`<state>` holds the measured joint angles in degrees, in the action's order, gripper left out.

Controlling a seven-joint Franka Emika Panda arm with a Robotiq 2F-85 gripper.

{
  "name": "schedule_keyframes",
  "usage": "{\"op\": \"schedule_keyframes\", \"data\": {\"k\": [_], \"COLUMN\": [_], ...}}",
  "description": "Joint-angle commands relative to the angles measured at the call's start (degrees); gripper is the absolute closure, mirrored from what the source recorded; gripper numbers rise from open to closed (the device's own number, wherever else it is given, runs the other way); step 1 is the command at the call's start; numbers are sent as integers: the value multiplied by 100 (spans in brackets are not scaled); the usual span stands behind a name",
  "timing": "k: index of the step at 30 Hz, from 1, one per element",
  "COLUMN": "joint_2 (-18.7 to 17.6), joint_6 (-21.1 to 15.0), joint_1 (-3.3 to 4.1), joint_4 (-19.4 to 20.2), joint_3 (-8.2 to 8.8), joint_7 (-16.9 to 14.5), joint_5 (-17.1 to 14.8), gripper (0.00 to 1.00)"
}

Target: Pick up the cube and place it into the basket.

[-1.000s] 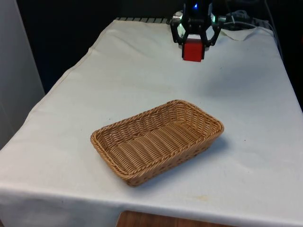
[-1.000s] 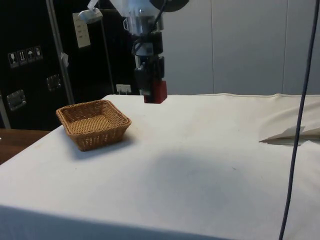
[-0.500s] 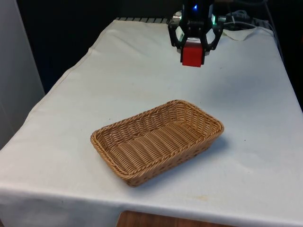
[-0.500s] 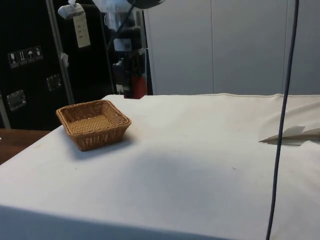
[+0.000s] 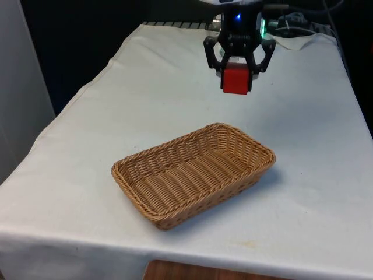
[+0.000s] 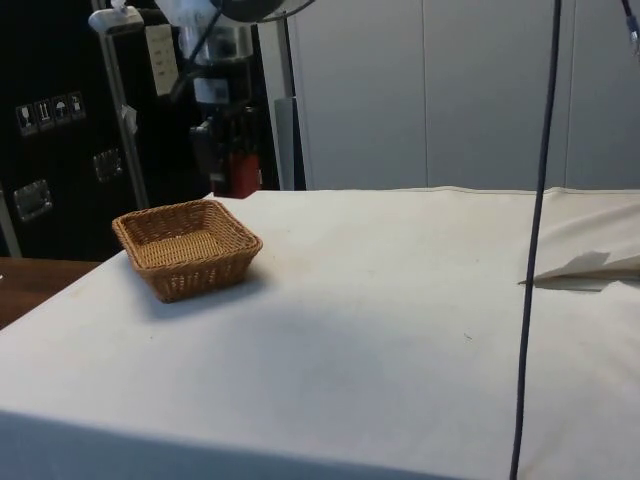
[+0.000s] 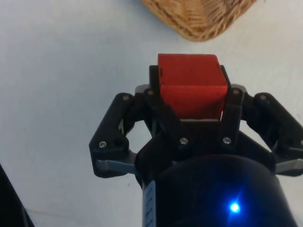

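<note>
My black gripper [image 5: 236, 76] is shut on a red cube [image 5: 236, 79] and holds it in the air above the white cloth, beyond the far corner of the wicker basket [image 5: 192, 174]. In the side view the cube [image 6: 243, 174] hangs above the basket's right edge. The wrist view has the cube [image 7: 191, 84] clamped between the two fingers [image 7: 155, 92], with a corner of the basket [image 7: 199, 16] just ahead of it. Nothing lies inside the basket.
A crumpled fold of white cloth [image 6: 585, 268] lies at the table's end near the robot. A dark cable [image 6: 535, 240] hangs down through the side view. The table's edge runs close to the basket's near corner in the front view.
The gripper has carried the cube towards the basket: nearer in the front view, leftwards in the side view. Its hold on the cube is unchanged.
</note>
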<state>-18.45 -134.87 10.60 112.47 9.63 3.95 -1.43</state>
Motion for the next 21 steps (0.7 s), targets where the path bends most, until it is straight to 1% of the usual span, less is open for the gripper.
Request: {"op": "schedule_keyframes", "data": {"k": [1,2,5,6,9,10,11,17,18,19,20,21], "joint_2": [-52,-143,-292,-401,-567,-527,-630,-1100,-1066,-1163,-1226,-1381], "joint_6": [0,63,57,52,52,0,52,52,0,52,52,46], "joint_1": [0,-40,-52,-57,-63,-29,-69,-115,-69,-120,-126,-132], "joint_4": [-69,-206,-395,-533,-728,-665,-796,-1318,-1266,-1392,-1461,-1621], "joint_3": [0,-34,-34,-29,-23,11,-23,-6,40,6,11,23], "joint_7": [-23,-115,-172,-201,-241,-178,-252,-281,-218,-286,-292,-321], "joint_5": [-23,-138,-189,-212,-258,-183,-264,-281,-218,-292,-298,-327], "gripper": [99,99,99,99,99,99,99,99,99,99,99,99]}}
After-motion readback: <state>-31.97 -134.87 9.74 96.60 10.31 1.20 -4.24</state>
